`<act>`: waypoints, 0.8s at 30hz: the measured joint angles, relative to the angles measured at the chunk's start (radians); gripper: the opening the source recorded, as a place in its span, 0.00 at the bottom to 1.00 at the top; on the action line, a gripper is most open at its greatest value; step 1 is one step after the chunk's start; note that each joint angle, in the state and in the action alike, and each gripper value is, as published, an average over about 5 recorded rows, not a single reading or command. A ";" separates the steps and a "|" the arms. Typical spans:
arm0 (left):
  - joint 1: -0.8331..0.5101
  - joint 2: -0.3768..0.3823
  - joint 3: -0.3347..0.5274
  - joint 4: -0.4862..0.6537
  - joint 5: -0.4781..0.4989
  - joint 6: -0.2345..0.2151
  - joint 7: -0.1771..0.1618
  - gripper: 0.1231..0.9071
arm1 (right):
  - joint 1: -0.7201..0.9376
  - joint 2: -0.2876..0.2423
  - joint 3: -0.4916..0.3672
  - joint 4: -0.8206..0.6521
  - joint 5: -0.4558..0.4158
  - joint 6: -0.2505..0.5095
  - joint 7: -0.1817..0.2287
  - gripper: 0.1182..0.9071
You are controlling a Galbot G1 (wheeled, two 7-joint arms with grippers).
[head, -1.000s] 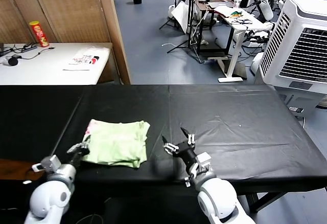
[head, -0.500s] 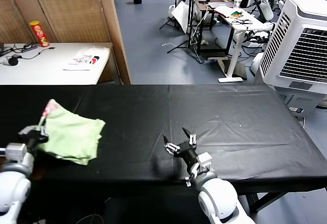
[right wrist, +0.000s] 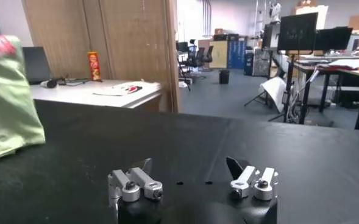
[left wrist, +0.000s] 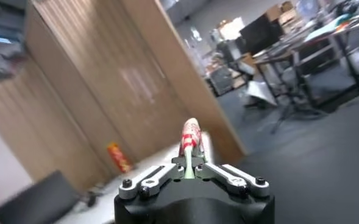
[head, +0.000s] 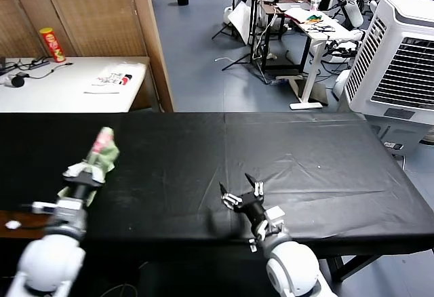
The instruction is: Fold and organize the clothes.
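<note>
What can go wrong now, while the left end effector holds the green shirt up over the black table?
1. The left end effector pinches only an edge of the T-shirt, so the thin fabric may slip out.
2. The T-shirt hangs bunched, so it may land crumpled on the table.
3. The right end effector waits open, apart from the T-shirt, so it cannot steady it.

- T-shirt (head: 100,153): pale green, bunched and edge-on, lifted off the black bench (head: 285,161) at its left side
- Pink-red and white print at its top (uppermost)
- Pinched in the left claw (head: 80,173)
</note>
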 joint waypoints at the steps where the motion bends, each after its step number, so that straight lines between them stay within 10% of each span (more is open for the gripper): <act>1: -0.004 -0.023 0.037 0.006 0.008 0.002 -0.002 0.05 | -0.004 -0.003 0.005 0.004 0.008 -0.003 0.000 0.86; 5: -0.003 -0.110 0.168 0.015 0.013 0.017 0.002 0.14 | -0.015 -0.019 0.019 0.015 0.048 -0.018 0.000 0.86; 16: 0.011 -0.229 0.339 -0.063 0.009 0.015 0.068 0.82 | 0.018 -0.045 -0.005 0.009 0.196 -0.098 0.019 0.86; 24: 0.024 -0.177 0.273 -0.087 -0.014 -0.012 0.062 0.86 | 0.112 0.000 -0.088 -0.071 0.366 -0.164 0.089 0.86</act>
